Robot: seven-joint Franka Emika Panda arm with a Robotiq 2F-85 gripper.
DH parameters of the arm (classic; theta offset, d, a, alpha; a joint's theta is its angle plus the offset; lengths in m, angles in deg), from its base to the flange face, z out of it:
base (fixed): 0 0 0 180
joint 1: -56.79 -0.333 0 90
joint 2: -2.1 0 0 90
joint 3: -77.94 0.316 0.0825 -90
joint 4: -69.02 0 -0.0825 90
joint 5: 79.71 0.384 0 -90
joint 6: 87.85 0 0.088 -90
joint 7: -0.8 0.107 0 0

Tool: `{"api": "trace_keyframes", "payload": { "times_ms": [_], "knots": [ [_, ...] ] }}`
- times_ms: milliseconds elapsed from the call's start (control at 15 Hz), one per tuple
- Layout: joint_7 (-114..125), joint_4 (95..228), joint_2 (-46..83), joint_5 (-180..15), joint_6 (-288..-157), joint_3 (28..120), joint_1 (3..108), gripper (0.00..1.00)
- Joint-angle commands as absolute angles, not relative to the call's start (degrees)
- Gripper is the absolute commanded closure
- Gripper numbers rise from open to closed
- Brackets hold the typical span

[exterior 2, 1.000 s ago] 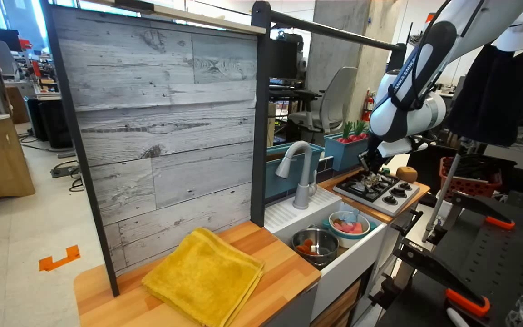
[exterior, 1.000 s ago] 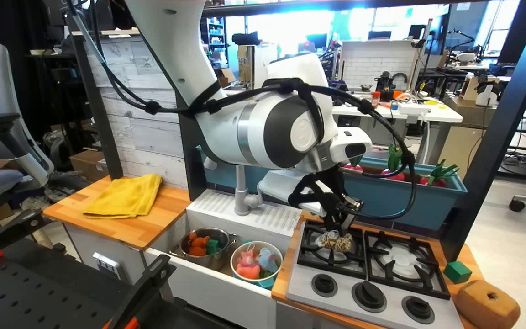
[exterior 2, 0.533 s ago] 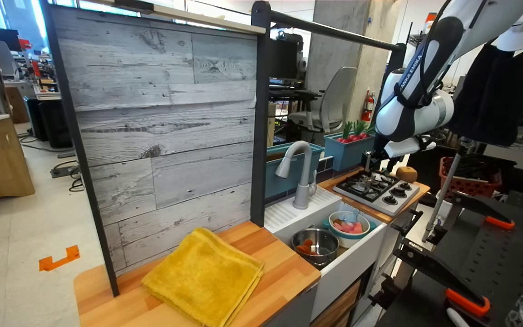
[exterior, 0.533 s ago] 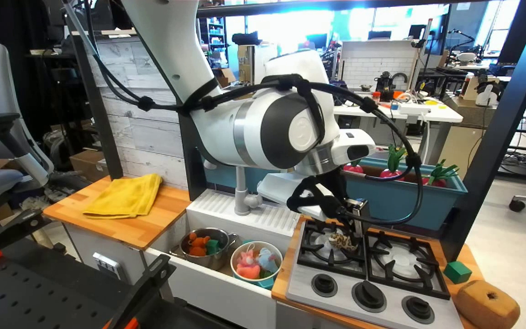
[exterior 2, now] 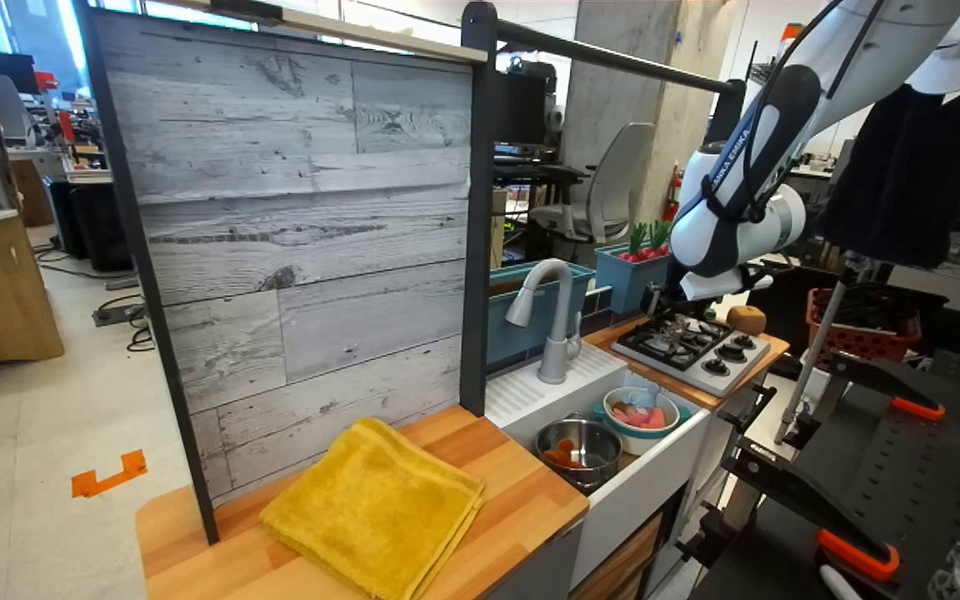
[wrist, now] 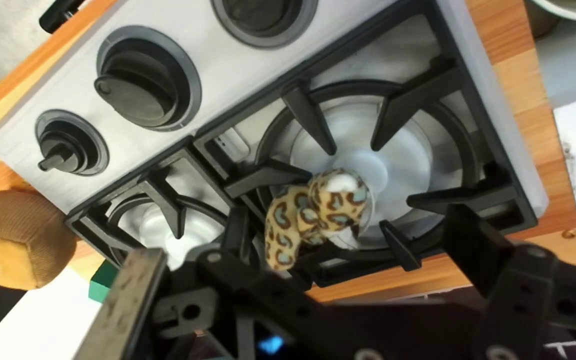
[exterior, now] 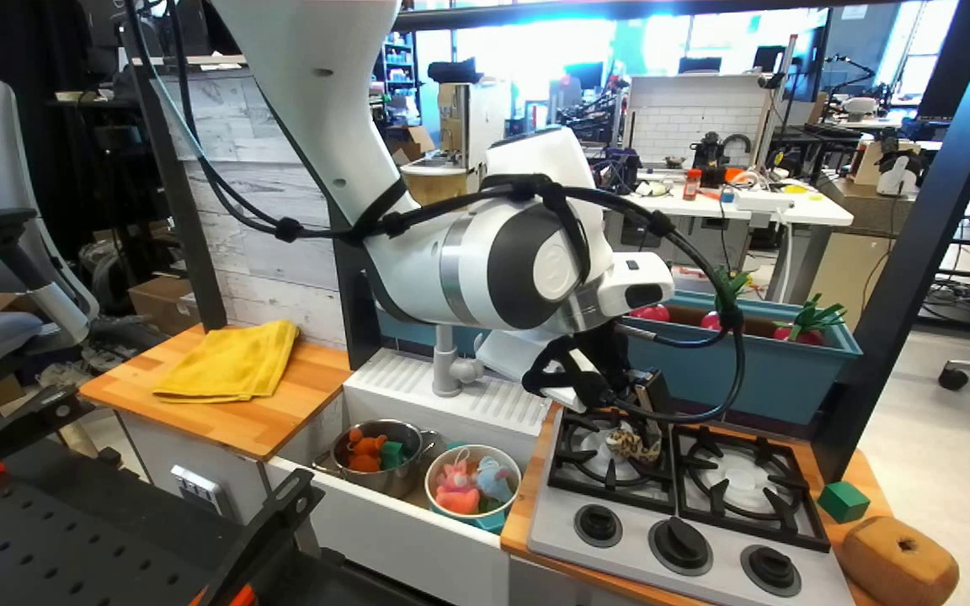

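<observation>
A leopard-print plush toy (wrist: 313, 212) with a white patch on its head lies on the black grate of a stove burner (wrist: 363, 145). In the wrist view my gripper (wrist: 352, 227) has its jaws spread wide, with nothing gripped between them. The toy's body is close to the left-hand finger (wrist: 237, 230); whether they touch, I cannot tell. The right-hand finger (wrist: 468, 240) stands well apart from it. In an exterior view the toy (exterior: 632, 443) shows just under the gripper's fingers. The toy (exterior 2: 678, 327) is small and partly blurred into the grate in an exterior view.
Stove knobs (exterior: 680, 543) line the front. A brown loaf-like toy (exterior: 898, 560) and green block (exterior: 844, 502) sit beside the stove. A blue planter (exterior: 729, 370) stands behind. The sink holds a steel pot (exterior: 384, 480) and a white bowl (exterior: 432, 481). A yellow towel (exterior 2: 376, 508) lies on the counter.
The jaws have opened and let go of the leopard-print toy, which stays on the burner. The arm has since shifted slightly left and lower in both exterior views.
</observation>
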State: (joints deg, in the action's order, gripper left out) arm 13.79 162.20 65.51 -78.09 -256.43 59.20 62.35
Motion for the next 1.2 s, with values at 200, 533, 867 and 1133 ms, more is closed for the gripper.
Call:
{"api": "trace_keyframes", "payload": {
  "times_ms": [200, 533, 867, 1133],
  "knots": [
    [18.44, 152.57, 73.01, -76.65, -255.71, 56.59, 61.67, 0.49],
    [17.55, 154.64, 71.04, -77.33, -253.88, 56.04, 62.02, 0.81],
    [11.87, 165.08, 61.88, -79.04, -252.52, 59.08, 63.06, 0.96],
    [-0.22, 176.08, 53.44, -79.99, -266.94, 68.28, 69.37, 0.94]
  ]
}}
